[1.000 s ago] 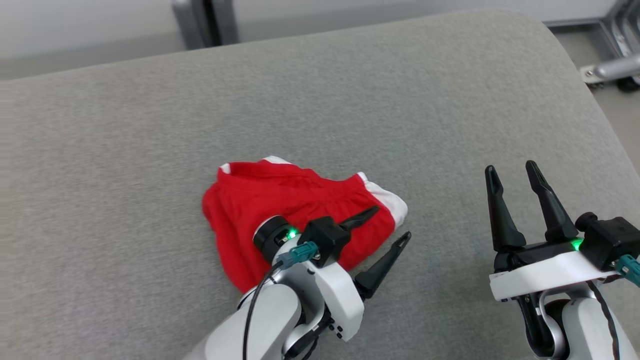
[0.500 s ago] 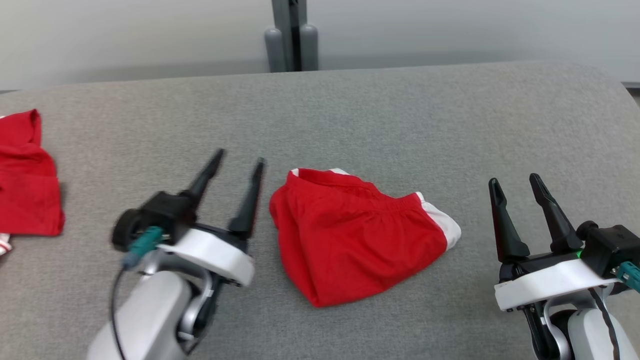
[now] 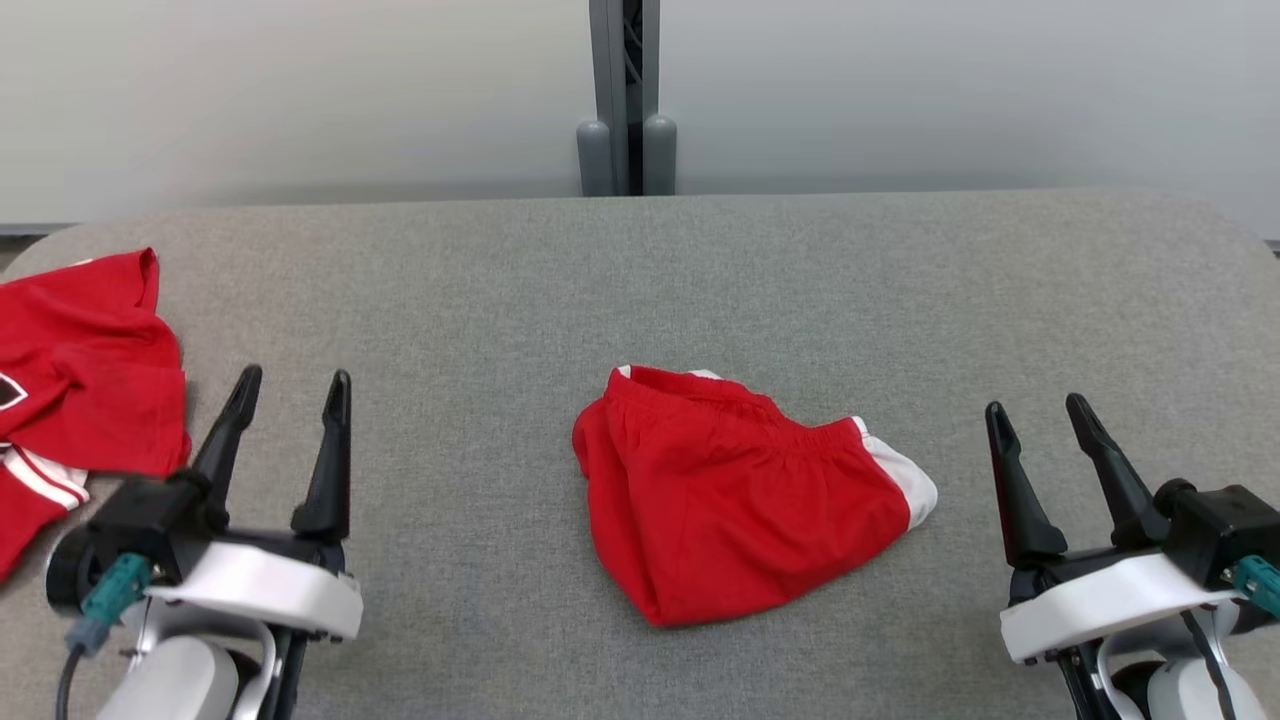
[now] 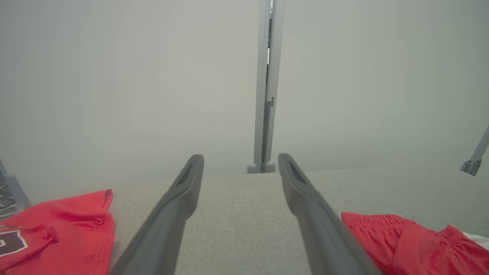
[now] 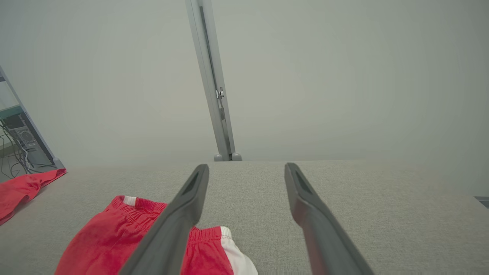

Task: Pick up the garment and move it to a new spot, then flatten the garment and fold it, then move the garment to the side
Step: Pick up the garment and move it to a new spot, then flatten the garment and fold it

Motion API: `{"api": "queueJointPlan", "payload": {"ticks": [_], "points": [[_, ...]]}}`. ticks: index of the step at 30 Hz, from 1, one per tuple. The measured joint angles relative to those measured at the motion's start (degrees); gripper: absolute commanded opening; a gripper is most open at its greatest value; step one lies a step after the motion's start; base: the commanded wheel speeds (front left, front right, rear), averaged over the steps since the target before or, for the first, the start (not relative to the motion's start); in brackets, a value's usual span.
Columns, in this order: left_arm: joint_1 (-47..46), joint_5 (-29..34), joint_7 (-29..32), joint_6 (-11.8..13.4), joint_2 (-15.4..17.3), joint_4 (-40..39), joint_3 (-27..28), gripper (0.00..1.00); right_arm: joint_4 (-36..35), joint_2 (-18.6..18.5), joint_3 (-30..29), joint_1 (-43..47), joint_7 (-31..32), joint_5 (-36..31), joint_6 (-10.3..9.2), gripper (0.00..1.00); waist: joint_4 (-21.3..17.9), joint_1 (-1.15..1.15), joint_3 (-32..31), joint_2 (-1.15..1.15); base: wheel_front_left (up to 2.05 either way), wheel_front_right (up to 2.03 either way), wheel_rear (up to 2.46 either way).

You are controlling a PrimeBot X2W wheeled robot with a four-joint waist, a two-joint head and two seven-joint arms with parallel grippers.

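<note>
Garment (image 3: 85,355) is a red jersey, crumpled, on the far left side of the grey fabric bench (image 3: 640,270), cut off by the left frame edge. A bit of black print with a white outline shows at its left edge, and red-and-white striped trim along its near part. It isn't flat or folded and nothing is touching it. In the left wrist view the jersey (image 4: 65,229) sits bottom left with rumpled folds and a piece of a black, white-outlined character. In the right wrist view only a red corner of it (image 5: 23,187) shows, at the far left bench edge.

Red shorts (image 3: 740,500) are bunched in the middle of the bench, with an elastic waistband on the far side and a white panel at the right end. They lie well apart from the jersey.

Left pincer (image 3: 295,385) is near left, fingers apart and holding nothing. It sits just right of the jersey, not touching it, fingers pointing far. Through its own camera, bare bench shows between the spread fingers (image 4: 240,160).

Right pincer (image 3: 1035,410) is near right, fingers apart and empty, over bare bench right of the shorts. In its own view (image 5: 247,168) the shorts (image 5: 110,244) lie left of its left finger.

A grey upright post (image 3: 625,100) stands behind the far bench edge.
</note>
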Motion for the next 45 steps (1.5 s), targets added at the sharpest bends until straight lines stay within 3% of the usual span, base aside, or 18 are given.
{"api": "queueJointPlan", "payload": {"ticks": [7,13,38,45], "points": [[6.4,0.3,0.3,2.2,0.7,-4.6,-0.4,1.00,-0.8,0.0,-1.0,3.4,1.0,-0.4,0.00,1.00,-0.3,0.00,-2.8,0.00,0.00,0.00,0.00],[7.5,-0.2,-0.4,-0.6,0.2,-4.1,0.4,1.00,-2.2,0.0,-1.4,4.8,2.0,-0.4,0.00,1.00,0.0,0.00,-3.8,0.00,0.00,0.00,0.00],[7.6,3.0,-0.6,-1.2,-2.3,-1.2,1.6,1.00,-3.1,0.0,-1.3,3.7,3.5,-1.8,0.00,1.00,0.8,0.00,-3.0,0.00,0.00,0.00,0.00],[5.0,3.1,-0.6,-2.4,-4.0,-0.8,0.1,1.00,3.7,-4.5,6.5,-2.8,7.6,0.2,0.00,1.00,4.0,0.00,-1.5,0.00,0.00,0.00,0.00]]}}
